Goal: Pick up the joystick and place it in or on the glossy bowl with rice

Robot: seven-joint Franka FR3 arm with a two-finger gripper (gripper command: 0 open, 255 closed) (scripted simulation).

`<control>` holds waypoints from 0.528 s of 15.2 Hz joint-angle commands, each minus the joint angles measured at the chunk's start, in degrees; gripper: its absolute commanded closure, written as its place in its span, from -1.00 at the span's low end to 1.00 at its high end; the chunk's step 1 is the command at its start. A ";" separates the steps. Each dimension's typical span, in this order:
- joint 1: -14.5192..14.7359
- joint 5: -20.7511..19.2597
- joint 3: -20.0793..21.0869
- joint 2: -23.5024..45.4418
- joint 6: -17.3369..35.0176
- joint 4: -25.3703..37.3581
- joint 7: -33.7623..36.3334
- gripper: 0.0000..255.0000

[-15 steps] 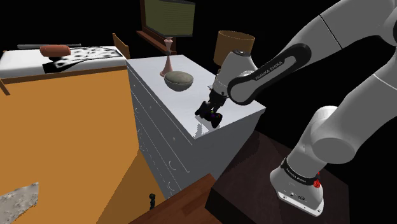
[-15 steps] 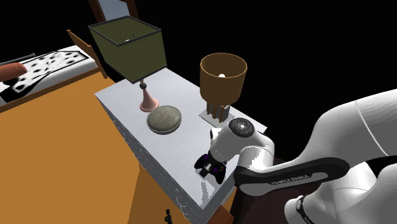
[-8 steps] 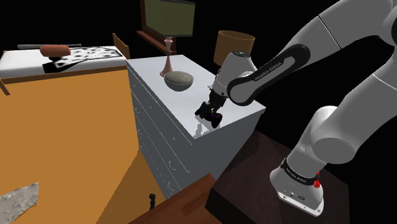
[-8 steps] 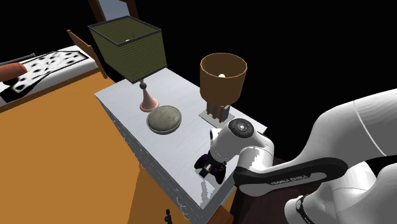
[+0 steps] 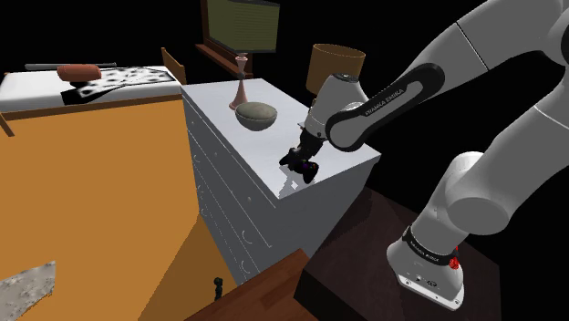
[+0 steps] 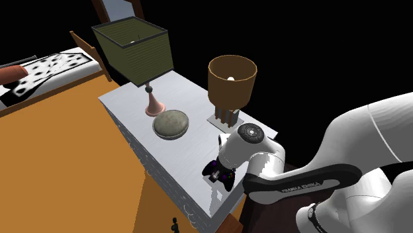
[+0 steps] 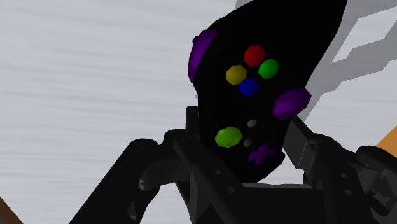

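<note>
The joystick (image 7: pixel 254 83) is a black game controller with purple knobs and red, yellow, green and blue buttons. It lies near the front corner of the white dresser top (image 5: pixel 219 96), close to its edge. My gripper (image 7: pixel 245 130) reaches down onto it, and both black fingers (image 7: pixel 191 130) press against its sides, shut on it. In the shoulder view the gripper (image 5: pixel 301 158) covers most of the joystick (image 5: pixel 308 170). The bowl (image 5: pixel 256 114) is a grey-brown dish standing farther back on the dresser, seen from above as a speckled round bowl (image 6: pixel 171 124).
A pink-stemmed lamp (image 6: pixel 154 102) with an olive shade stands behind the bowl. A brown-shaded lamp (image 6: pixel 231 79) stands near the arm. The dresser drops to an orange floor (image 5: pixel 100 182). A bed (image 5: pixel 91 77) lies far off. The dark stand (image 5: pixel 401 264) sits beside the dresser.
The fingers have closed in on the joystick's sides. The arm and the joystick stay where they were.
</note>
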 commanded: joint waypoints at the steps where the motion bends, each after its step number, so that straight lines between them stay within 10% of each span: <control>1: 0.00 0.00 0.00 0.00 0.01 0.00 0.00 1.00; 8: -0.03 -0.05 0.01 -4.48 -5.92 1.45 0.06 1.00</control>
